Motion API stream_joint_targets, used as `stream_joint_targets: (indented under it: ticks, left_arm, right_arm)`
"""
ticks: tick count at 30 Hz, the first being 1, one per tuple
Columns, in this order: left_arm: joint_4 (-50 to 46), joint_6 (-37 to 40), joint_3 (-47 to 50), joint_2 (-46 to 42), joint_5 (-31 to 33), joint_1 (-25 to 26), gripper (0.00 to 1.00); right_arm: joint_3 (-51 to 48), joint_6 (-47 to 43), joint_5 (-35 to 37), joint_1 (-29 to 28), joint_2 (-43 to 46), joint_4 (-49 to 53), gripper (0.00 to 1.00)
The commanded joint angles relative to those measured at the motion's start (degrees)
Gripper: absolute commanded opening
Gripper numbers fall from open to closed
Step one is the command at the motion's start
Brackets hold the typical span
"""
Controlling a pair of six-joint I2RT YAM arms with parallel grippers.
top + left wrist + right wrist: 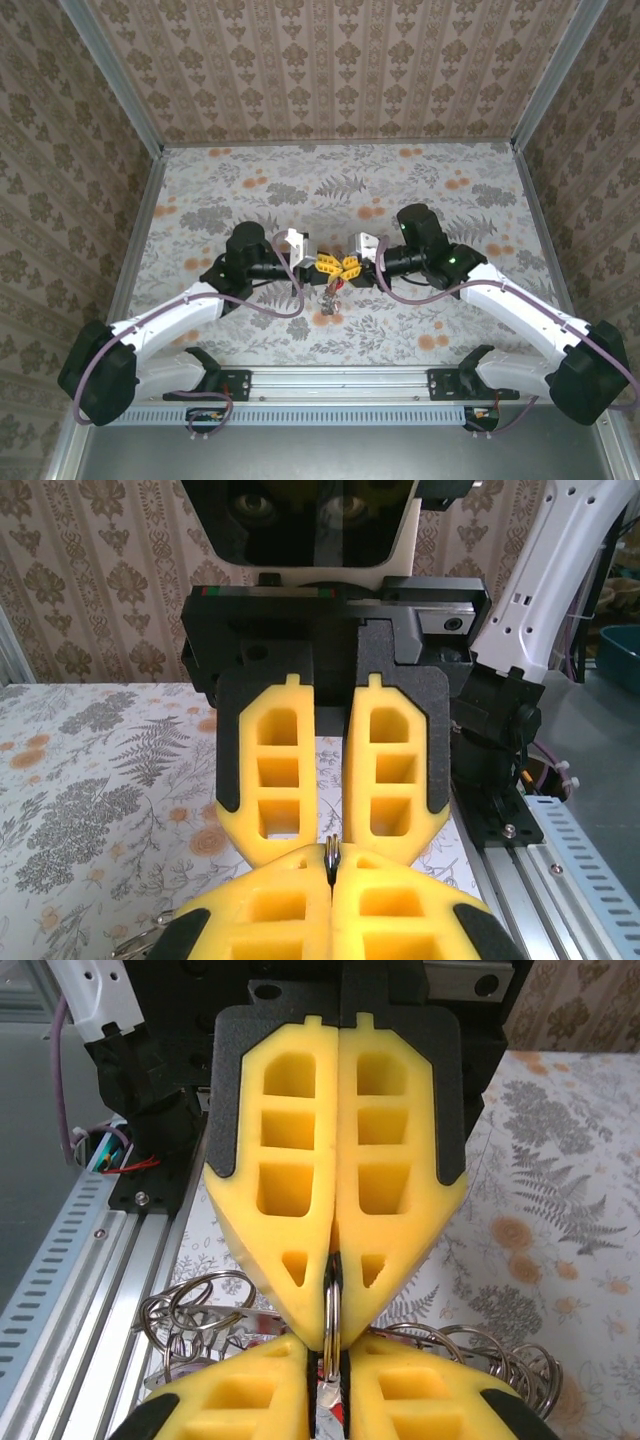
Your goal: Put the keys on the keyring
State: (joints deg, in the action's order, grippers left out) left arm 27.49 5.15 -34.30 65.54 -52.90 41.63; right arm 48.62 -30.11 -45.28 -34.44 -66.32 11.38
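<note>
My two grippers meet tip to tip above the middle of the table. The left gripper (322,263) (333,868) is shut on the keyring (333,853) (332,1310), a thin double wire seen edge-on. That wire runs on into the narrow gap of my right gripper (350,266) (333,1385). The right one is part open above a key with a red tag (335,1412). More keys on small loops (200,1305) (510,1360) hang on both sides below the fingers, and show as a bunch (330,293) under the grippers in the top view.
Nothing lies on the patterned table (250,190) just below the hanging bunch. The aluminium rail (340,380) runs along the near edge. Patterned walls (330,60) close the back and sides, with open floor behind the grippers.
</note>
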Motion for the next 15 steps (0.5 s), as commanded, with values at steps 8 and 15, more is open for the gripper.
stream_joint_targets:
  ticks: [8,15]
  left_arm:
    - [6.27,-2.12,1.12,-2.91,1.67,-0.73,0.00]
    - [6.89,-3.96,1.55,-4.48,0.45,-2.43,0.00]
  right_arm:
    - [-0.68,-0.64,2.66,-0.33,1.57,0.91,0.24]
    - [-5.59,0.45,-1.49,1.92,6.78,-1.96,0.33]
